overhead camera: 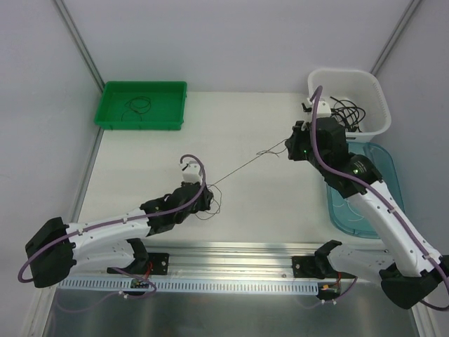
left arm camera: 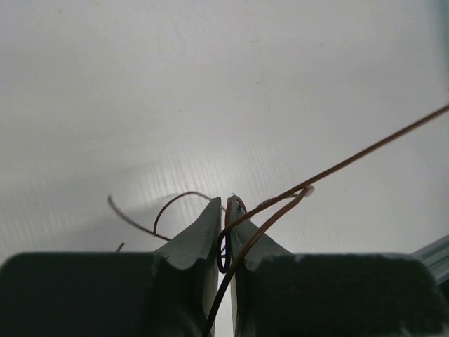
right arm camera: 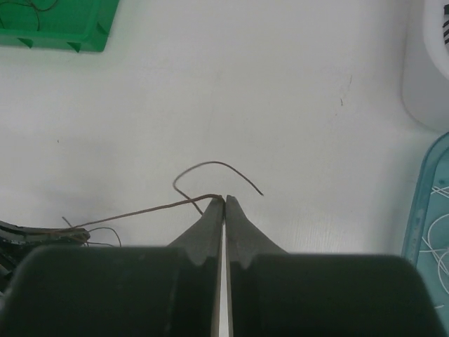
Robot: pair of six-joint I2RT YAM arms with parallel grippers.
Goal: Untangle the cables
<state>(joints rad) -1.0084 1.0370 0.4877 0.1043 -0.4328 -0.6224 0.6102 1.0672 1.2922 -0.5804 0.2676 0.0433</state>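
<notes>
Your left gripper (overhead camera: 205, 195) sits near the middle of the table (overhead camera: 238, 116), its jaws pressed together on a thin cable (overhead camera: 245, 166). The cable runs straight and taut, far and right, to your right gripper (overhead camera: 290, 145), whose jaws also pinch it at their very tips. In the left wrist view the cable folds back on itself just past the fingertips, and a short loose end curls on the table to their left. In the right wrist view a free end arcs just beyond the closed tips. A small coil (overhead camera: 138, 107) lies in the green tray (overhead camera: 112, 121) at the far left. Black cords (overhead camera: 349, 112) fill the white basket (overhead camera: 376, 98) at the far right. A white cord (right arm camera: 438, 242) lies in the teal tray (overhead camera: 390, 175) beside your right arm.
</notes>
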